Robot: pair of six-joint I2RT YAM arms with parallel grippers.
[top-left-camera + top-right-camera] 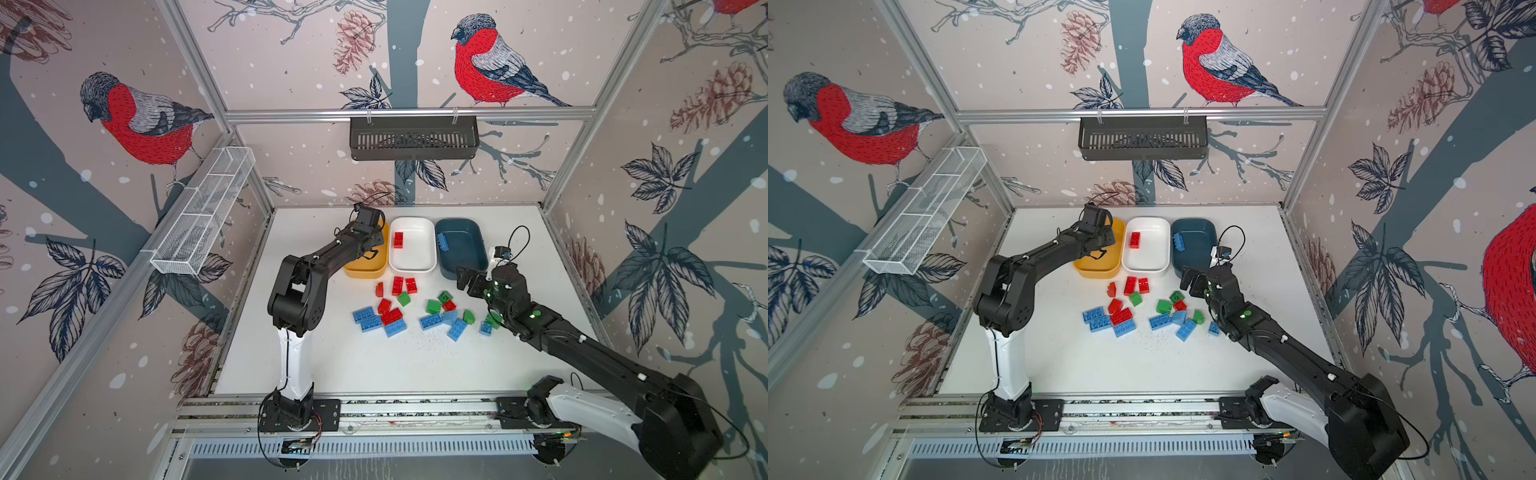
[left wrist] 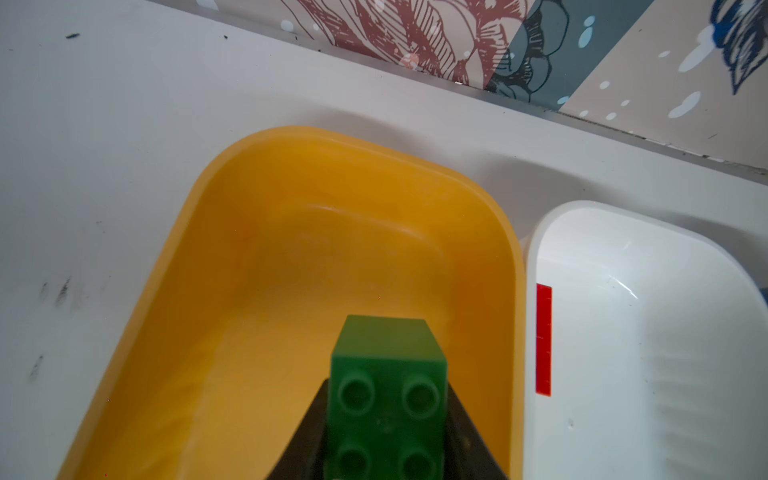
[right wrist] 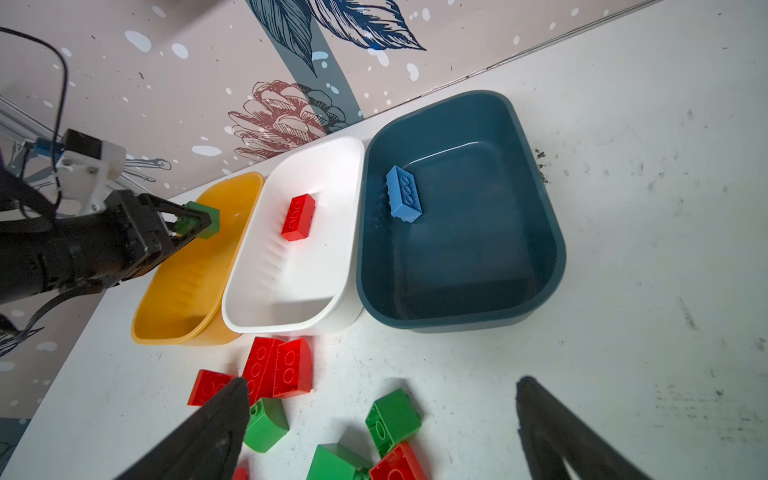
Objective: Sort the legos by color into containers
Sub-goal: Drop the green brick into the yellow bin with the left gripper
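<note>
The left gripper (image 2: 388, 384) is pinching a green brick (image 2: 388, 357) between narrowed jaws, with the studs facing the wrist camera, and is holding it above the inside of the yellow tub (image 2: 199, 216), clear of the floor directly beneath the fingertips. Just beside that hand, toward the right arm, the white tub (image 2: 623, 232) is sitting against the yellow one and is carrying a single red brick (image 3: 298, 217). The right gripper (image 3: 382, 384) is hanging with its jaws spread wide, gripping nothing, over the table (image 3: 623, 208) in front of the dark teal tub (image 3: 540, 232). Ahead of its fingertips, inside that tub, one light blue brick (image 3: 404, 199) is lying tilted by the wall nearest the white tub. Below its fingers (image 3: 224, 415), and spreading out toward the left arm, the loose legos (image 1: 415, 311) are lying scattered on the table in red, green and blue.
</note>
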